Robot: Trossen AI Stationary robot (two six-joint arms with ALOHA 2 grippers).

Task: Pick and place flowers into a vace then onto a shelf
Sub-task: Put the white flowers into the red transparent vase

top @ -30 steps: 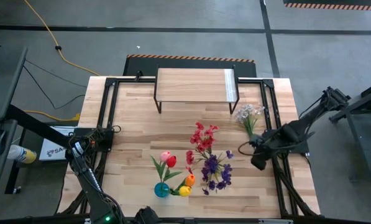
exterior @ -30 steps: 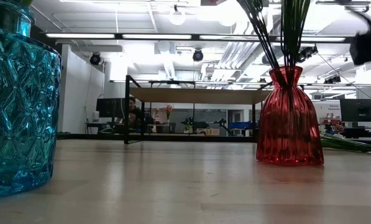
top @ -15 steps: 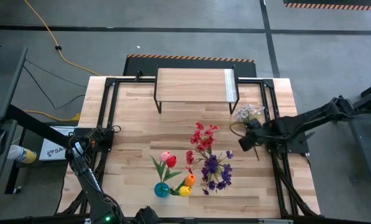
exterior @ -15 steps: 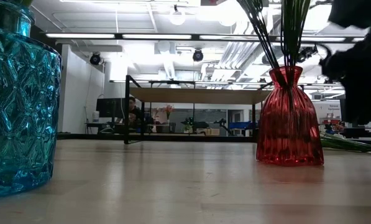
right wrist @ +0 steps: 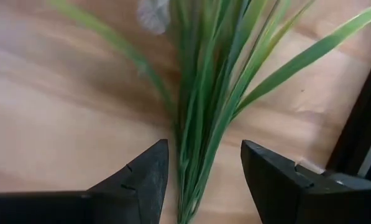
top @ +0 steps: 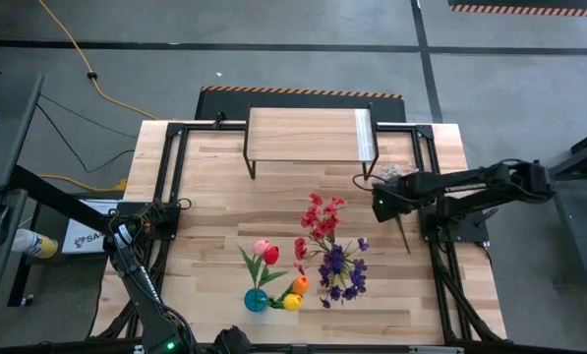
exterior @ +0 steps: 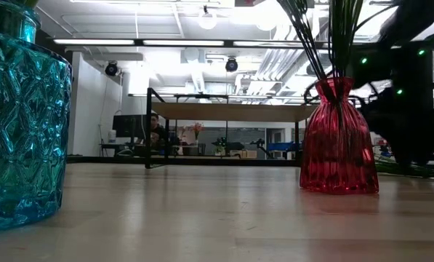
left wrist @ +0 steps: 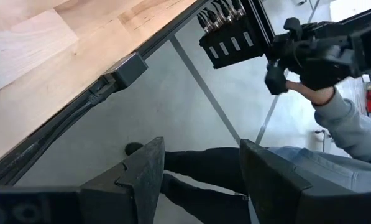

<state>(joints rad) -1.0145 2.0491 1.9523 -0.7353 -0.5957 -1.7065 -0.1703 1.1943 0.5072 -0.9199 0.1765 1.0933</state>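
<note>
At the table's 3 o'clock side, you see the right gripper (top: 380,205) hanging over the white sprig (top: 395,175) that lies flat on the wood, its fingers (right wrist: 141,180) apart with the green stems between them, nothing gripped. The shelf (top: 308,135) stands at 12 o'clock, and the red vase (exterior: 338,138) and the blue vase (top: 257,299) hold the other flowers (top: 324,246) near 6 o'clock. The left gripper (left wrist: 201,180) waits off the table at 8 o'clock, fingers apart.

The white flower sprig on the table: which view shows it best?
Right wrist view: the white flower sprig fills it, green stems between the open right gripper fingers. High view shows it mostly hidden under that arm; low view only stems; left wrist nothing.
</note>
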